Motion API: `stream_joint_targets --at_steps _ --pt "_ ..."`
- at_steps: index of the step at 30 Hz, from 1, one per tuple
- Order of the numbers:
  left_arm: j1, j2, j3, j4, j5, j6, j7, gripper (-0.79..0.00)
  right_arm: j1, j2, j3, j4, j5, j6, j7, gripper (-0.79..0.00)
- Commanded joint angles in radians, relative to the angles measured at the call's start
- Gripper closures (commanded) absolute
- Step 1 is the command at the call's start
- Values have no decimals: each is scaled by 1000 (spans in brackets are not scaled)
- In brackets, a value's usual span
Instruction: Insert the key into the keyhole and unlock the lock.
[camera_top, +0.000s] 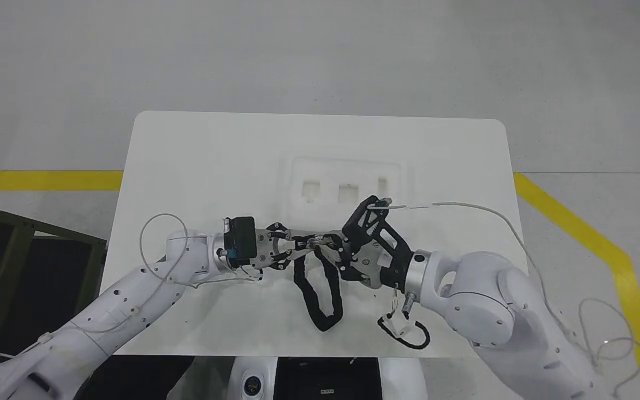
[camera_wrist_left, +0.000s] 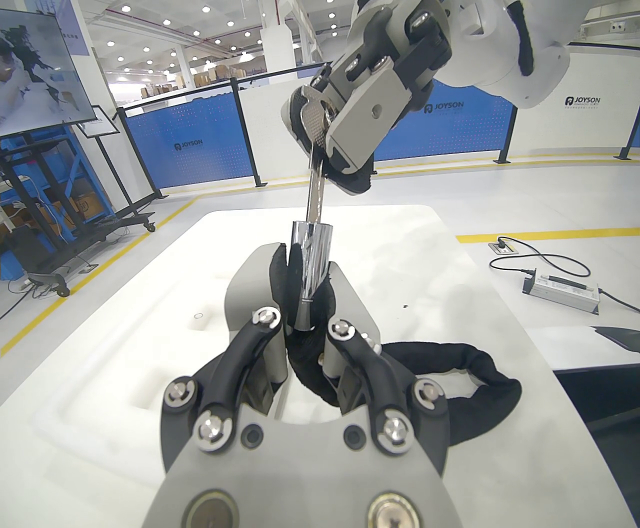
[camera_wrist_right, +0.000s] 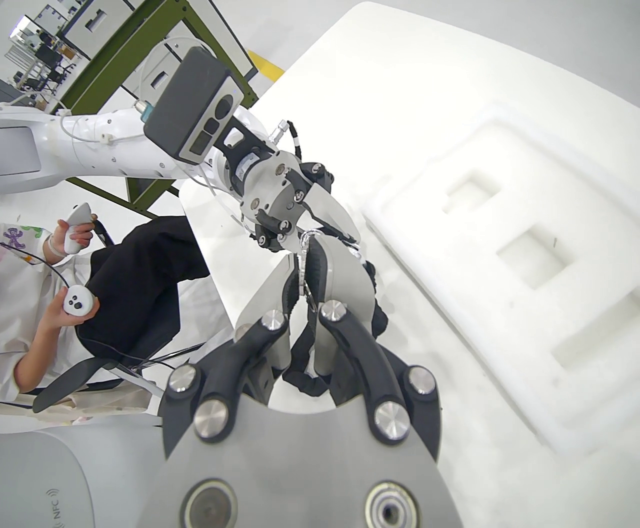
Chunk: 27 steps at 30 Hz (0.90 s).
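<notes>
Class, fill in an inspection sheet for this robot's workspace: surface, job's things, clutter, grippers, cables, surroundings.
Surface: white table.
Job's things: key, its tip at the end of the chrome lock; depth of entry cannot be told. A black loop hangs from the lock.
Clutter: foam tray with three recesses.
Grippers: left gripper shut on the lock; right gripper shut on the key.
Cables: thin white cable over the table; black cable and power box on the floor.
Surroundings: yellow floor lines, blue barriers.
</notes>
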Motion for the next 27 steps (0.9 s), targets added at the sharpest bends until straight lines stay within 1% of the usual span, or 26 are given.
stream_joint_targets --at_steps 1,7,8,9,10,11,13,22,27 --pt "0 0 0 0 0 0 0 0 6 -1 -1 3 2 -1 11 0" --pt "0 0 0 0 0 0 0 0 25 -7 -14 8 9 1 23 0" --pt "0 0 0 0 0 0 0 0 28 -8 -17 8 9 2 24 -9" --pt "0 0 0 0 0 0 0 0 31 -10 -20 10 9 3 24 -80" --pt "0 0 0 0 0 0 0 0 34 -11 -23 11 10 5 24 -126" --pt "0 0 0 0 0 0 0 0 38 -12 -25 11 11 7 25 -169" --pt "0 0 0 0 0 0 0 0 46 -15 -29 13 11 10 27 -231" --pt "0 0 0 0 0 0 0 0 56 -20 -29 11 12 12 30 -265" --pt "0 0 0 0 0 0 0 0 38 -16 14 1 11 12 19 -289"
